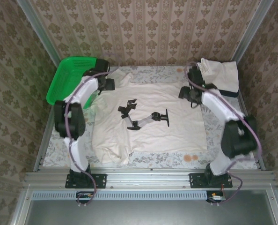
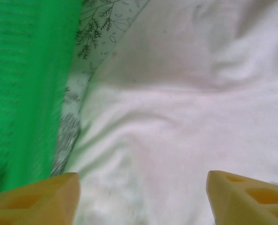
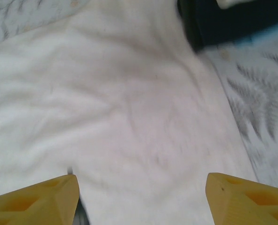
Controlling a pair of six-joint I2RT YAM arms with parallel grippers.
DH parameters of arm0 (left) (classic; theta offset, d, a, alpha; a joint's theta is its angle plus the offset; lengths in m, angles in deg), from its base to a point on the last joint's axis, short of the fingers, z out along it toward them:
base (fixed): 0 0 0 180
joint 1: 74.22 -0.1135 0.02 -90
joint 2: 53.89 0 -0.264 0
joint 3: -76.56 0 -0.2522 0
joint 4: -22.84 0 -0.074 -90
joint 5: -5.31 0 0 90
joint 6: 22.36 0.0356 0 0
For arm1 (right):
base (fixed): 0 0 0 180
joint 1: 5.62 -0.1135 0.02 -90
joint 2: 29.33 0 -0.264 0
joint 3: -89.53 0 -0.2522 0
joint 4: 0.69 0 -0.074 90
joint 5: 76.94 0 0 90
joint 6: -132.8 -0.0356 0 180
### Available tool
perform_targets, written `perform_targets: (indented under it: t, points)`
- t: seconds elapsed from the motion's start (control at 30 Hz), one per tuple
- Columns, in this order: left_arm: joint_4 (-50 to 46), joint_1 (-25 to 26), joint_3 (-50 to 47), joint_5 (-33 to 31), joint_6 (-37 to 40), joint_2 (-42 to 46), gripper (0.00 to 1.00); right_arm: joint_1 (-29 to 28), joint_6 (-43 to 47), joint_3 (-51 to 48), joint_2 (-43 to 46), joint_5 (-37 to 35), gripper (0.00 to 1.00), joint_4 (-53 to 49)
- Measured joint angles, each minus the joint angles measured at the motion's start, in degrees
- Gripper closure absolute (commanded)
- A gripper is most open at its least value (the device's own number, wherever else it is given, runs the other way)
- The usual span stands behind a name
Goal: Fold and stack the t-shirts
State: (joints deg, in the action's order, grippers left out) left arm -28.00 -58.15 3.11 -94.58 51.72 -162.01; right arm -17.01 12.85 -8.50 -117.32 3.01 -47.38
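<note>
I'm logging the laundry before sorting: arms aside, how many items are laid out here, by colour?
Cream-white: 2, the spread t-shirt and the piled t-shirt
Dark navy: 1, the navy t-shirt
Green: 1, the basket
Total: 4

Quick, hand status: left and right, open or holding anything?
Left hand: open, holding nothing, above the cream t-shirt.
Right hand: open, holding nothing, also above the cream t-shirt.

You're working in a lab booth dressed as a home: patterned wallpaper (image 1: 143,28), bare aluminium frame (image 1: 148,178), leaf-print tablecloth (image 1: 162,160).
</note>
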Motion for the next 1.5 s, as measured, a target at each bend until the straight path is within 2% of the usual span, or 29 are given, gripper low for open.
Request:
perform_targets:
  t: [0.07,0.2,0.3,0.37,0.47,0.6,0.73,1.03,1.17,1.3,1.43,1.5]
  points:
    - [1.44,2.03,-10.67,-0.37,-2.29,12.35,0.00,-2.86,-3.17,-10.62,11.52,-1.81,0.23,-1.73]
    - [2.16,6.84,-30.23,0.07,-8.92,30.91,0.00,-5.16,-10.69,-25.94,24.28,-4.66,0.17,-7.85]
    - [0.02,11.15,-43.87,0.33,-15.69,38.18,0.01,-5.16,-16.15,-32.57,27.54,-6.12,0.20,-13.31]
    - [-3.10,14.16,-50.84,0.68,-20.17,41.35,0.10,-5.14,-18.88,-34.53,29.29,-6.34,0.21,-15.61]
    - [-8.39,16.94,-56.08,0.90,-25.62,47.12,0.18,-5.14,-21.57,-34.84,30.12,-6.34,0.22,-16.68]
    - [-11.06,18.88,-57.70,1.14,-30.08,54.73,0.31,-4.07,-23.67,-37.33,29.70,-4.61,0.26,-14.82]
    - [-10.78,19.41,-60.65,2.80,-32.09,55.67,0.37,-3.32,-25.62,-40.63,27.93,-1.44,0.29,-11.78]
    - [-5.22,21.51,-63.91,6.78,-32.57,48.98,0.47,-3.32,-26.16,-40.83,26.10,-0.22,0.32,-7.76]
    - [-2.69,22.62,-64.00,7.39,-33.22,45.86,0.60,-3.32,-25.70,-40.83,25.99,-0.15,0.37,-6.95]
    - [-2.51,24.44,-63.23,6.84,-33.92,44.78,0.74,-3.32,-25.20,-40.83,24.98,-0.07,0.38,-5.92]
    - [-2.54,24.83,-61.40,5.90,-34.10,44.78,0.99,-3.32,-23.98,-40.52,23.69,-0.04,0.43,-5.84]
    - [-2.51,24.83,-60.67,5.40,-34.07,44.87,1.00,-3.32,-23.74,-40.39,23.34,-0.07,0.47,-5.77]
